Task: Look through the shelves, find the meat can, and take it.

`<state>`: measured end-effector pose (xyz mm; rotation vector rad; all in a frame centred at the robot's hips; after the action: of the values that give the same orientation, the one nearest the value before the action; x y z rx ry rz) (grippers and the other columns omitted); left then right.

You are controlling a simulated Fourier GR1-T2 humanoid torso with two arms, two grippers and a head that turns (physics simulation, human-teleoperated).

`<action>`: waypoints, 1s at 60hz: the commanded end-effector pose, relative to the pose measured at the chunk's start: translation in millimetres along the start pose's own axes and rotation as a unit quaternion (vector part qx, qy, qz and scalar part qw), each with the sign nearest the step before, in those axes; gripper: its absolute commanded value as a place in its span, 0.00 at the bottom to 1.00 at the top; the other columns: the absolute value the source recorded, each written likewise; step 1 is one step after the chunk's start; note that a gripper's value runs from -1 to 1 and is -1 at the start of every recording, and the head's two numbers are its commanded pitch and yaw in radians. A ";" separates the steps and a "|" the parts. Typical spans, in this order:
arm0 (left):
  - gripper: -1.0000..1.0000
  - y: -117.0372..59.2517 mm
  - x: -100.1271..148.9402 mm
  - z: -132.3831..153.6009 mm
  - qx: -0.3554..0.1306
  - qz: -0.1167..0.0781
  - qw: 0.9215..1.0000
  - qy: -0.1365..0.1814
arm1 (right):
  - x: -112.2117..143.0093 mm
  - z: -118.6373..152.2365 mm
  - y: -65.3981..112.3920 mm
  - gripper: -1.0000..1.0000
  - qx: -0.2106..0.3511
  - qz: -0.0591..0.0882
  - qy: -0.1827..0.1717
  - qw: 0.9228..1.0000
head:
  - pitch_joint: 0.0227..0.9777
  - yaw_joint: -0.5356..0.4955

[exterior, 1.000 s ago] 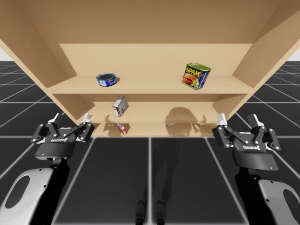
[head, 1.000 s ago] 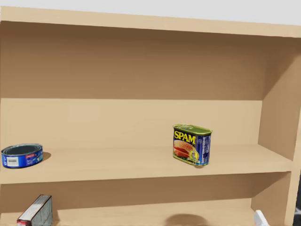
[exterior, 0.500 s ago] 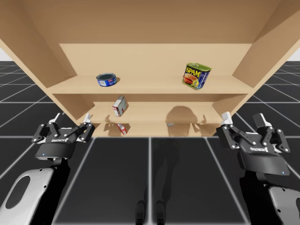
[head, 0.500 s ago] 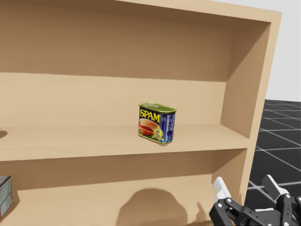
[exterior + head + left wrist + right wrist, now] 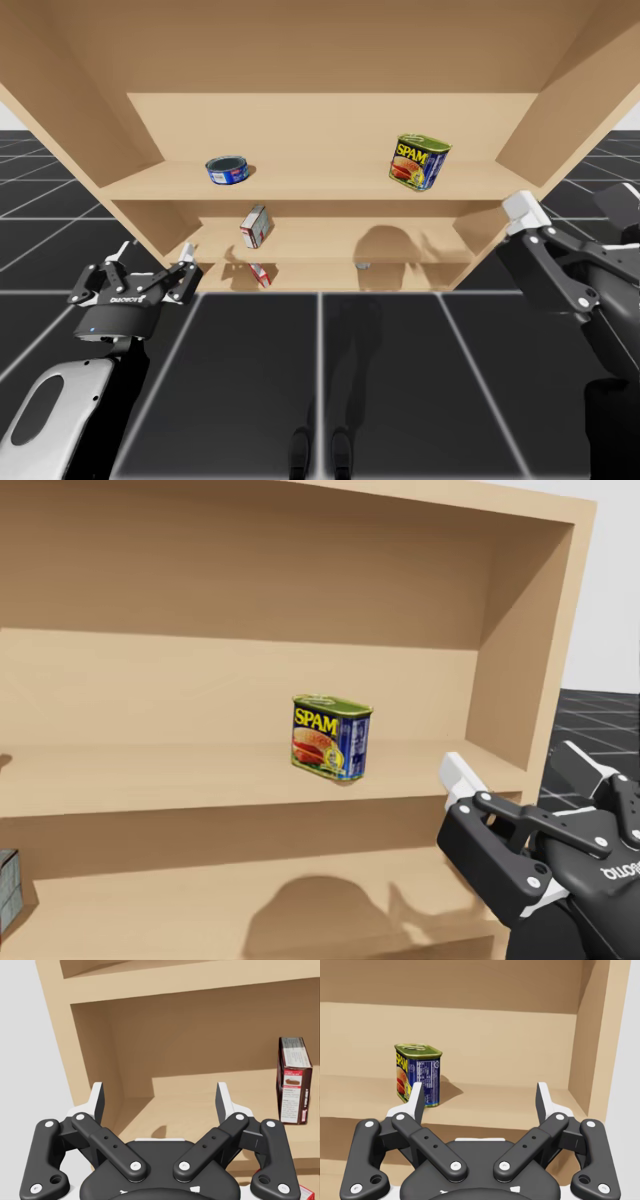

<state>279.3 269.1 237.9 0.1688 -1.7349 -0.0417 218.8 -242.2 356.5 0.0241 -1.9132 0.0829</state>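
Observation:
The meat can (image 5: 418, 163), a rectangular tin with a green top and a blue side, stands upright on the top shelf (image 5: 320, 187), right of the middle. It also shows in the head view (image 5: 331, 737). My right gripper (image 5: 575, 218) is open and raised to about that shelf's height, in front of the shelf unit's right end (image 5: 515, 780). In the right wrist view the meat can (image 5: 417, 1075) stands ahead of the right gripper (image 5: 480, 1100), off toward one finger and well apart from it. My left gripper (image 5: 152, 258) hangs open and low in front of the unit's left side (image 5: 160, 1100).
A round blue can (image 5: 228, 169) sits at the top shelf's left. A dark box (image 5: 255, 226) stands on the middle shelf, ahead of my left gripper (image 5: 294, 1080). A small red-and-white box (image 5: 260, 275) lies on the lowest shelf. The unit's right wall (image 5: 530, 650) stands beside my right gripper.
My head has turned right, bringing the meat can toward the view's middle. My right arm has risen and moved right, up to the top shelf's height. The left arm has not moved.

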 end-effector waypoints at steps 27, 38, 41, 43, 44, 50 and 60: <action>0.00 -1.8 0.3 0.6 -0.003 -0.006 1.000 -0.003 | 7.6 -67.1 30.1 0.00 0.104 -0.030 0.076 0.991 | 0.26 0.25; 0.00 -1.6 0.2 1.0 -0.003 -0.006 1.000 -0.004 | 1.3 -82.9 32.1 0.00 0.108 -0.042 0.104 0.988 | 0.27 0.25; 0.00 -1.8 0.3 1.1 -0.004 -0.006 1.000 -0.004 | -2.1 -90.4 31.2 0.00 0.103 -0.039 0.112 0.988 | 0.27 0.25; 0.00 -1.8 0.3 1.1 -0.005 -0.006 1.000 -0.004 | -3.3 -93.1 31.1 0.00 0.103 -0.042 0.115 0.987 | 0.27 0.24; 0.00 -1.7 0.3 1.1 -0.005 -0.006 1.000 -0.004 | -3.9 -94.4 31.0 0.00 0.106 -0.043 0.119 0.986 | 0.27 0.24; 0.00 -1.1 0.8 1.3 -0.005 -0.005 1.000 -0.004 | -8.1 -104.5 31.8 0.00 0.108 -0.041 0.131 0.985 | 0.27 0.24; 0.00 -0.7 2.0 1.7 -0.005 -0.002 1.000 -0.005 | -14.6 -117.8 36.3 0.00 0.114 -0.028 0.145 0.982 | 0.28 0.25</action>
<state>277.8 267.8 238.6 0.1683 -1.7420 -0.0561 318.0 -202.3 388.4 0.2311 -1.7171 0.2315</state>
